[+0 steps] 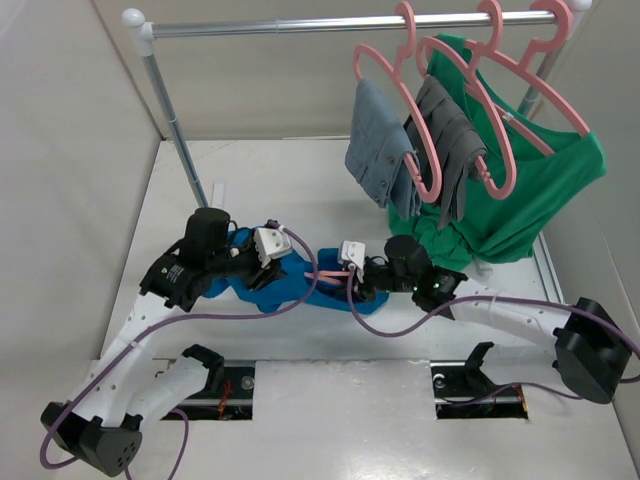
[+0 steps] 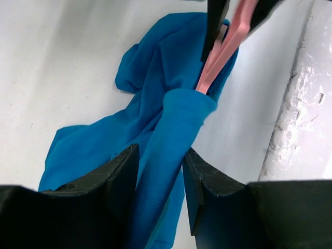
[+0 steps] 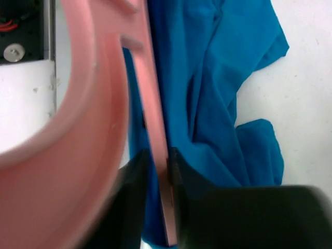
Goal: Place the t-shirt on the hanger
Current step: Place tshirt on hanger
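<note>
The blue t-shirt (image 1: 285,291) lies crumpled on the white table (image 1: 330,180) between my two arms. My left gripper (image 1: 262,262) is shut on a fold of it; in the left wrist view the cloth (image 2: 155,67) runs between the fingers (image 2: 122,181). The salmon-pink hanger (image 1: 325,274) lies level between the grippers. One end of it (image 2: 223,52) goes into an opening of the shirt. My right gripper (image 1: 352,275) is shut on the hanger's thin bar (image 3: 150,93), with the blurred hook (image 3: 78,171) at the left and the shirt (image 3: 218,78) behind.
A metal clothes rail (image 1: 300,25) crosses the back, with its post (image 1: 180,130) at the left. On it hang pink hangers with two grey garments (image 1: 385,150) (image 1: 450,150) and a green shirt (image 1: 520,200), just behind my right arm. A raised ledge (image 2: 306,119) borders the table.
</note>
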`<state>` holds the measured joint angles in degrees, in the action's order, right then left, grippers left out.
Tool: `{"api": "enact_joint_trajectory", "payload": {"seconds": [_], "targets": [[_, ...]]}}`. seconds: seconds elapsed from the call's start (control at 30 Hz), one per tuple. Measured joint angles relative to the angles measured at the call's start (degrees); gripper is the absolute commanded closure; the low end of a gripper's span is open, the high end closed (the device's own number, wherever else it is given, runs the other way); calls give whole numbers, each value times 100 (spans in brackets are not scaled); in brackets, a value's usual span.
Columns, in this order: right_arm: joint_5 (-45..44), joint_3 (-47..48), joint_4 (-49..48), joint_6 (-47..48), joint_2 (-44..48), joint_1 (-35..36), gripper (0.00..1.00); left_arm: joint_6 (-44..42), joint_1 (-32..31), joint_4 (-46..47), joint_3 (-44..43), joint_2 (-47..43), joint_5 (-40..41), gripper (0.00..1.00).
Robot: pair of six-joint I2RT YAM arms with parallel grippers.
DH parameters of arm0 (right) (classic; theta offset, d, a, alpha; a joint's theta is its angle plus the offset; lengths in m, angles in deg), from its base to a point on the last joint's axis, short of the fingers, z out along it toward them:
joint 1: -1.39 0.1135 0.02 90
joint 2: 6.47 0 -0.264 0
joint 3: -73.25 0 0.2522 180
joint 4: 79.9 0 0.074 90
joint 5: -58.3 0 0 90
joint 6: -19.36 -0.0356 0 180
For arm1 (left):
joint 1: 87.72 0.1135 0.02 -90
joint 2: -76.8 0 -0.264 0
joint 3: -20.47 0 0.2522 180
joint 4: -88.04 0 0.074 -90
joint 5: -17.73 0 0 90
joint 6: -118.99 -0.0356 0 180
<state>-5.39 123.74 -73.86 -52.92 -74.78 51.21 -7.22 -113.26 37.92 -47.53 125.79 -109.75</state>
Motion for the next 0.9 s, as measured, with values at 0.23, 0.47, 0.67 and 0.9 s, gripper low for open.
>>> {"api": "enact_joint_trajectory", "payload": {"seconds": [0.23,0.47,0.67,0.9], "targets": [[391,28,-170,-352,-37,-271,100,-46,20,-26,-96,-2,190,100],[4,87,623,-614,1377,-330,100,-197,92,-35,-546,190,109,100],[-538,411,1687,-662,1816,-444,100,-542,636,-345,-1123,741,-225,97],[-748,844,2835,-592,2092,-697,100,-1233,1646,-647,-1292,1091,-426,77]]}}
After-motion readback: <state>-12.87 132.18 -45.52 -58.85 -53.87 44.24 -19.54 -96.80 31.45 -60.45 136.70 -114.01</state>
